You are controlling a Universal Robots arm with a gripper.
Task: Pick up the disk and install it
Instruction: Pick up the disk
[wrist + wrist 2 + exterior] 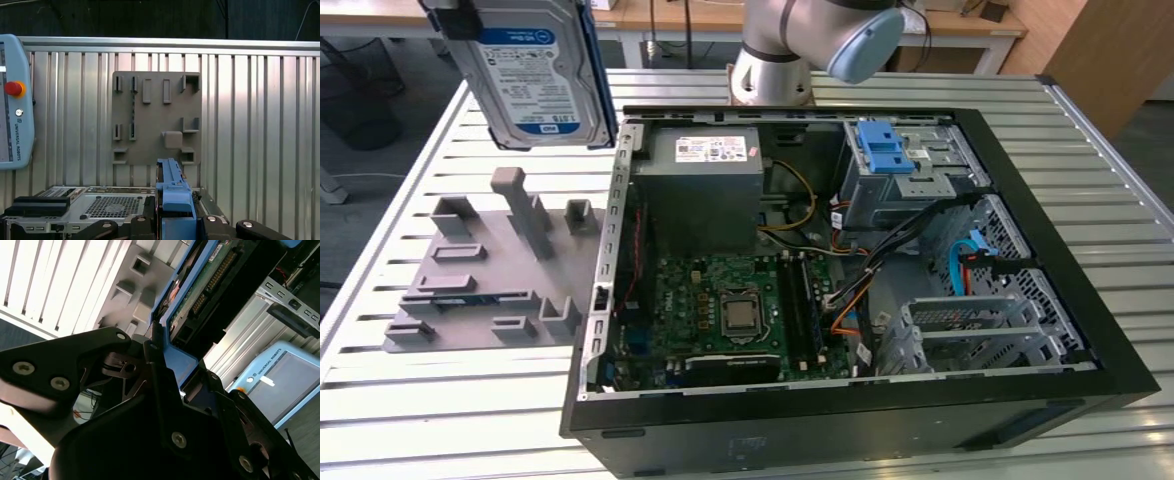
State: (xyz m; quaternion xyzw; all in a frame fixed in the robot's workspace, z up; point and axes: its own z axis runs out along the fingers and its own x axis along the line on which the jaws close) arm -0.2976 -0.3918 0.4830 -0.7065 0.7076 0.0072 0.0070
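The disk (534, 75), a silver hard drive with a white-and-blue label in a blue carrier, hangs upright in the air at the exterior view's upper left. It is well above the table, over the far end of the grey fixture plate (494, 270). My gripper (450, 12) holds it from above and is shut on it. In the first wrist view the disk's blue carrier edge (174, 187) sticks out between the fingers (145, 220) of my gripper (175, 220). The second wrist view shows the disk's underside and connector edge (200, 290) clamped in my gripper (165, 360).
An open computer case (854, 410) lies on the slatted metal table (440, 400) to the exterior view's right of the fixture. Inside are a grey power-supply box (700, 165), a motherboard (734, 310) and a drive bay with a blue latch (883, 150). A teach pendant (12, 100) lies on the table.
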